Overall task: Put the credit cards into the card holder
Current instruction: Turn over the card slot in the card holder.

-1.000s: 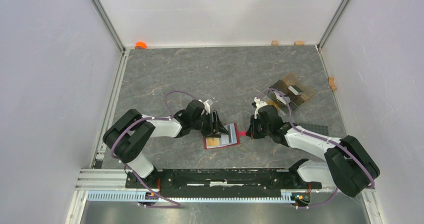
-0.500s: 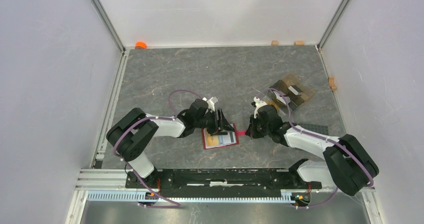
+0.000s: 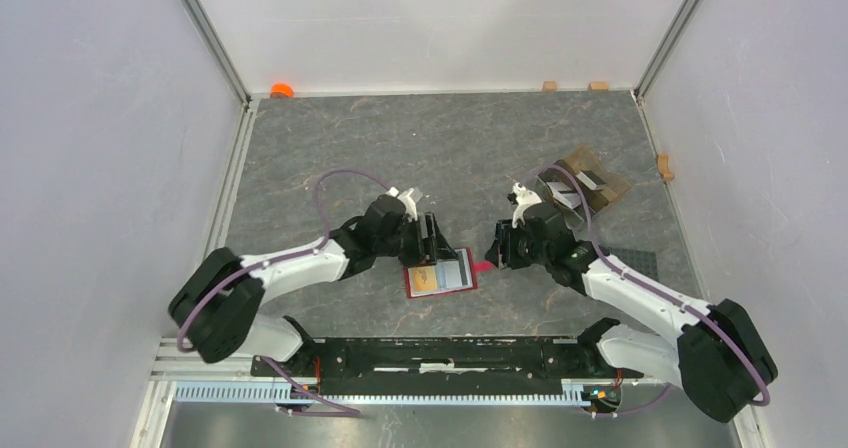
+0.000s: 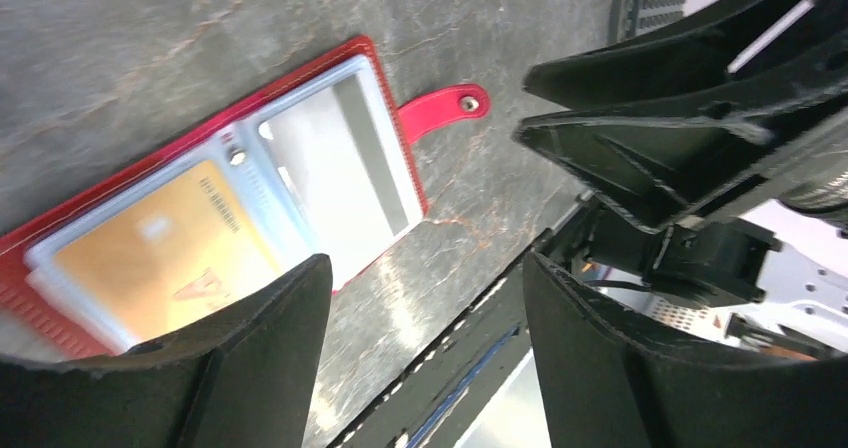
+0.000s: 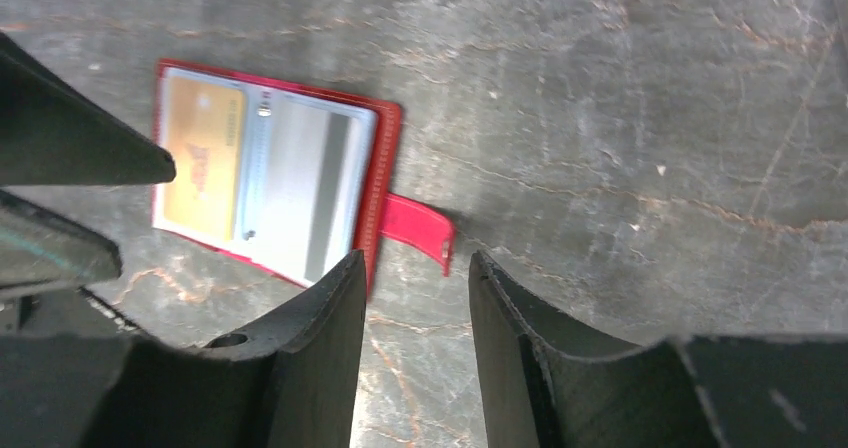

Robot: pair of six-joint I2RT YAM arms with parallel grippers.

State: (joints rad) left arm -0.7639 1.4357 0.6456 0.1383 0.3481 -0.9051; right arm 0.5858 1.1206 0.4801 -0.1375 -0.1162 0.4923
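Observation:
The red card holder [image 3: 412,290] lies open on the grey table between my two grippers. An orange credit card [image 4: 165,258] sits in its left clear pocket, a light blue one with a grey stripe [image 4: 340,163] in the right pocket. Its red snap strap [image 5: 418,226] lies flat on the table towards my right gripper. My left gripper [image 3: 430,243] hovers over the holder's far edge, open and empty. My right gripper [image 5: 415,260] stands open just beside the strap, nothing between its fingers [image 5: 320,348].
A brownish clear wrapper with a grey block [image 3: 590,180] lies at the back right. A dark dotted rectangle [image 3: 632,258] lies partly under the right arm. Small tan blocks [image 3: 664,165] and an orange cap [image 3: 282,90] sit along the walls.
My right gripper was shut at the strap and has opened and drawn back a little. The left gripper has opened wider and lifted off the holder.

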